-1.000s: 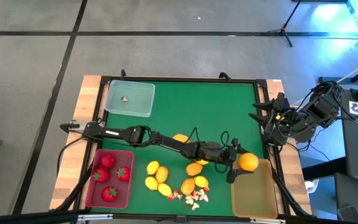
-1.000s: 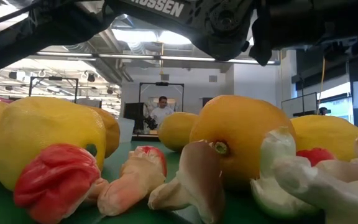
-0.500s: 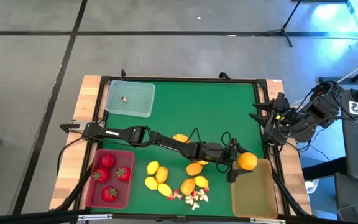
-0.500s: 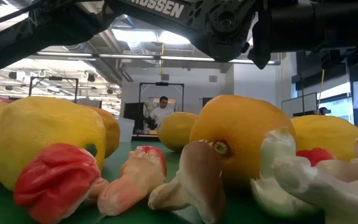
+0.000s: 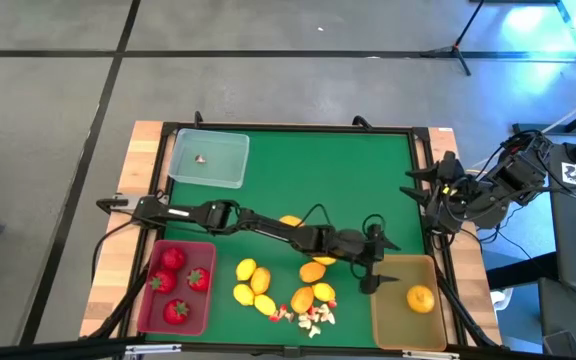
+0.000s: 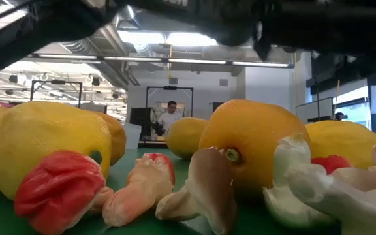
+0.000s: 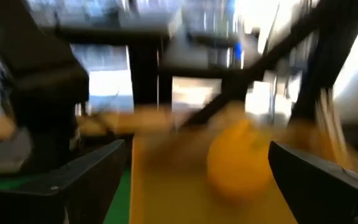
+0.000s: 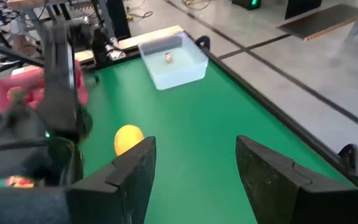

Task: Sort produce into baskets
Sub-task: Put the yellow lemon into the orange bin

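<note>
While the left tool (image 5: 376, 262) gapes wide, an orange (image 5: 420, 298) apparently lies in the tan basket (image 5: 392, 318).

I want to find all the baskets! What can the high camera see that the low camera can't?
Only the high view shows the three baskets: the red one holding strawberries, the clear one, and the tan one with an orange fruit beside the open left gripper. Only the low view shows a person far behind. Both show yellow lemons and tiny white-and-red bits.
</note>
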Motion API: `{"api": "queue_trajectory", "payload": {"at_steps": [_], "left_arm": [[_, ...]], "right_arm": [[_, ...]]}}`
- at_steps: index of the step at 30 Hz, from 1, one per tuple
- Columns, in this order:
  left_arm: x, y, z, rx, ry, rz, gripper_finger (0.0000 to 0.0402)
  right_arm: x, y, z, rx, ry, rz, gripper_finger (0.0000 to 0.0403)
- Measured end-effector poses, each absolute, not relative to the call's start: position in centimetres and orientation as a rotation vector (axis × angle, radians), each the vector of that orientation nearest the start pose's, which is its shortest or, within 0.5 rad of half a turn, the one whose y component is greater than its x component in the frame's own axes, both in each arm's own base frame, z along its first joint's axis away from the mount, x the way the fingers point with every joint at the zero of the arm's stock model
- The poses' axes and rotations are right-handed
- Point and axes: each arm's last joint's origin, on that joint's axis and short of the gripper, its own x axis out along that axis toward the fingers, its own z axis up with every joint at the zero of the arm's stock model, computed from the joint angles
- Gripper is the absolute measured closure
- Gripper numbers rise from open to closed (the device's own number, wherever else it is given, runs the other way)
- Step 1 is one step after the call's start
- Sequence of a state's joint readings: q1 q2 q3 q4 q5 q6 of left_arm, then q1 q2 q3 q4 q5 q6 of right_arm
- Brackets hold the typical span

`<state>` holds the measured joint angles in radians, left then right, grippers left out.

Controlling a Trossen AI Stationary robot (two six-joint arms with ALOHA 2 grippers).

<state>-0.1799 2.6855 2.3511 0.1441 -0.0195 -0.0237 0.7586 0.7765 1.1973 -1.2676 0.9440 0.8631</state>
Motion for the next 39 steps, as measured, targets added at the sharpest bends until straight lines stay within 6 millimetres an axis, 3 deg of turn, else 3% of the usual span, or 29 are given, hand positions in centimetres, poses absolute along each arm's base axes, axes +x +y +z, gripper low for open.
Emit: {"api": "queue_trajectory", "payload": {"at_steps": [2,8,13,17,19,22,27,31,39], "left_arm": [[58.4,-10.4,19.9,0.063,0.304,-0.164,0.0016],[53.4,-8.6,30.1,0.217,0.463,-0.115,0.0023],[49.6,-7.6,31.8,0.277,0.732,-0.083,0.0024],[46.0,-6.1,34.0,0.224,0.915,-0.027,0.0032],[44.6,-5.6,33.8,0.198,1.043,-0.003,0.0037],[43.7,-5.5,31.8,0.204,1.239,0.006,0.0044],[43.3,-6.1,28.5,0.239,1.358,-0.015,0.0053],[42.7,-6.4,24.7,0.289,1.480,-0.042,0.0061],[43.4,-4.3,22.5,0.320,1.398,-0.050,0.0071]], "right_arm": [[7.9,4.3,38.0,0.208,0.443,-0.370,0.0182],[7.9,4.3,38.0,0.211,0.442,-0.370,0.0182],[8.1,4.5,37.9,0.215,0.464,-0.352,0.0182],[8.1,4.6,37.8,0.222,0.478,-0.337,0.0182],[8.1,4.6,37.8,0.221,0.479,-0.336,0.0182],[8.1,4.6,37.8,0.221,0.479,-0.336,0.0182],[8.0,4.6,37.8,0.221,0.480,-0.336,0.0182],[8.0,4.6,37.8,0.224,0.491,-0.326,0.0182],[7.9,4.5,37.6,0.200,0.512,-0.331,0.0182]]}}
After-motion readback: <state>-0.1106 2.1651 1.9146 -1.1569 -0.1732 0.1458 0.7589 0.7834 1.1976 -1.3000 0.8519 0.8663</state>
